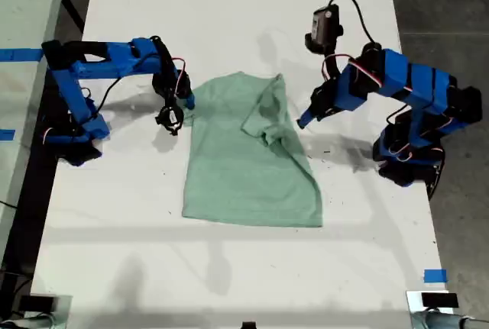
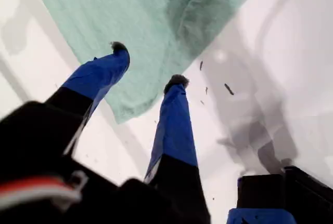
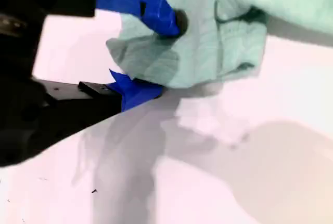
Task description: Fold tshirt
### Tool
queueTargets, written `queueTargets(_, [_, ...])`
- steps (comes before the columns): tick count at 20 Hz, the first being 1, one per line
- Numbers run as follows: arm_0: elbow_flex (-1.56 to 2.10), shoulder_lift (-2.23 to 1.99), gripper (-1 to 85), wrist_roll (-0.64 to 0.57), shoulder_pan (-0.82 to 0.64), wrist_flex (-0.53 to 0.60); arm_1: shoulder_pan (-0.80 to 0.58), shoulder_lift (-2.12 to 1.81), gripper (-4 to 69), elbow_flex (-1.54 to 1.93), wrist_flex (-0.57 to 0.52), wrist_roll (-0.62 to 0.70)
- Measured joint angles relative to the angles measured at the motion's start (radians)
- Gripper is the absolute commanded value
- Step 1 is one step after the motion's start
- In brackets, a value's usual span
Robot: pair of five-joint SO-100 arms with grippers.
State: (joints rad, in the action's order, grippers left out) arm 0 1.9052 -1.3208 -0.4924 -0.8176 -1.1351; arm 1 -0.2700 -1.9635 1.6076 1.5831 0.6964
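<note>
The pale mint-green tshirt (image 1: 244, 169) lies flat on the white table (image 1: 229, 283). One sleeve is folded inward in a rumpled heap at its upper part, toward the exterior view's right. My first gripper (image 1: 303, 120) is on the arm at the exterior view's right. It is open beside that folded edge, and its fingers (image 2: 174, 125) hang above the tshirt (image 2: 130, 21) with nothing between them. My second gripper (image 1: 187, 101), on the arm at the exterior view's left, is shut on the tshirt's upper edge. In its wrist view the second gripper (image 3: 161, 57) pinches a fold of the tshirt (image 3: 234, 26) raised slightly off the table.
Both arm bases stand at the table's sides, one (image 1: 72, 134) at the exterior view's left and one (image 1: 409, 157) at its right. Blue tape (image 1: 434, 275) marks the near corner at the exterior view's right. A few dark specks (image 2: 229, 89) dot the table. Dark floor borders both long edges.
</note>
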Motion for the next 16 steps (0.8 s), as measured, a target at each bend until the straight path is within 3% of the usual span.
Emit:
queueTargets(3, [-0.003, 0.003, 0.1, -0.008, -0.003, 0.000, 0.002, -0.008, 17.9, 0.021, -0.014, -0.003])
queueTargets(9, [0.017, -0.020, 0.1, 0.009, 0.000, -0.060, 0.011, -0.040, 17.3, 0.061, -0.034, -0.009])
queueTargets(16, [0.034, -0.356, 0.0, 0.057, 0.054, -0.173, 0.014, -0.106, 16.7, 0.106, -0.043, -0.026])
